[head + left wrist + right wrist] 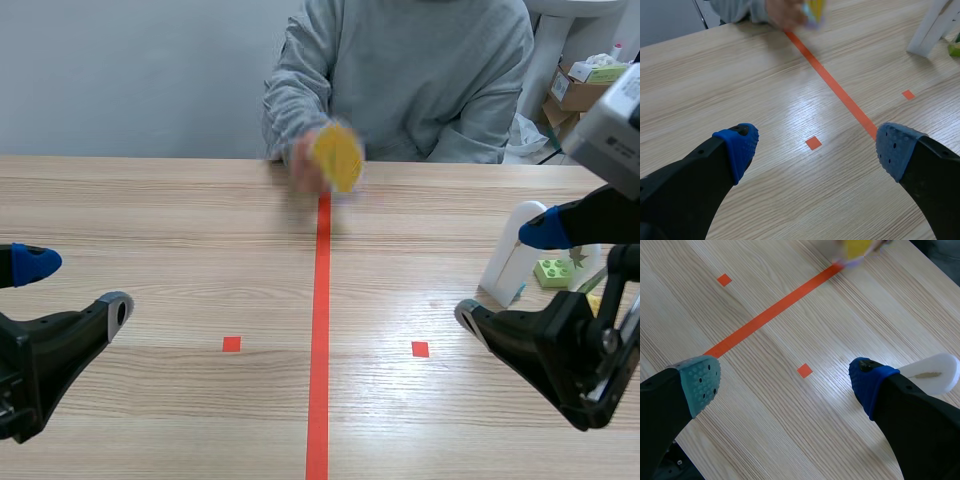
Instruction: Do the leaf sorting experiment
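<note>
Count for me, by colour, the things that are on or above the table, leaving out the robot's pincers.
Yellow: 2, the blurred yellow thing held in the person's hand and a yellow piece by the right pincers.
White: 2, the white stand and a white card with a leaf behind it.
Green: 1, the green block beside the stand.
Total: 5 that can be told clearly.

The table (150, 200) I work at is pale wood with a fine straight grain, and it runs away from me to a plain grey-blue wall (130, 70). An orange-red tape line (320, 330) splits the top down the middle, with a small square (231, 344) of the same tape on either side of it. Soft light leaves a whitish sheen on the wood near the line. Beyond the far right corner, cardboard boxes (580, 88) sit beside a white post (548, 50).
</note>
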You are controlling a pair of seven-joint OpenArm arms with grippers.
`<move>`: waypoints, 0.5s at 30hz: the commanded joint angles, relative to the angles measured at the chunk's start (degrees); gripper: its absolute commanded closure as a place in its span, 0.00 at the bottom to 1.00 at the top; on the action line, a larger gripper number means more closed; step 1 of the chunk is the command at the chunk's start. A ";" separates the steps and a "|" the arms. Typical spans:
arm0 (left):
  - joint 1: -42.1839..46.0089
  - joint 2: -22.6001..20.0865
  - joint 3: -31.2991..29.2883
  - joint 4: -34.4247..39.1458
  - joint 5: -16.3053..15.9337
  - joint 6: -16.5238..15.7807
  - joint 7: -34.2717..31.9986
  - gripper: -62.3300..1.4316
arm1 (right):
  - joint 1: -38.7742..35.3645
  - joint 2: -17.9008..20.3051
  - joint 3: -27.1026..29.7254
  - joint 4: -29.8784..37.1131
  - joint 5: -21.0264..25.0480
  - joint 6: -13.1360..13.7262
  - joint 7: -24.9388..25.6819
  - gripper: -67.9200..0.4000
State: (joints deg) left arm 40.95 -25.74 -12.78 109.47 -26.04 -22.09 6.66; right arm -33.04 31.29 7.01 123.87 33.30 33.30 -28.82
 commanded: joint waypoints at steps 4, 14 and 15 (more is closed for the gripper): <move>-0.04 0.31 -0.11 0.83 -0.76 -0.11 -0.81 0.18 | 0.68 0.57 0.42 0.15 0.57 -0.24 0.66 0.23; -0.04 0.31 -0.11 0.83 -0.76 -0.11 -0.76 0.18 | 0.68 0.55 0.42 0.15 -0.42 -0.26 0.61 0.23; -0.04 0.31 -0.11 0.83 -0.76 -0.11 -0.76 0.18 | 0.68 0.55 0.42 0.15 -0.79 -0.26 0.61 0.23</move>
State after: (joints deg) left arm 40.95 -25.74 -12.78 109.47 -26.04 -22.09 6.66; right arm -33.04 31.29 7.01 123.87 32.42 33.30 -28.82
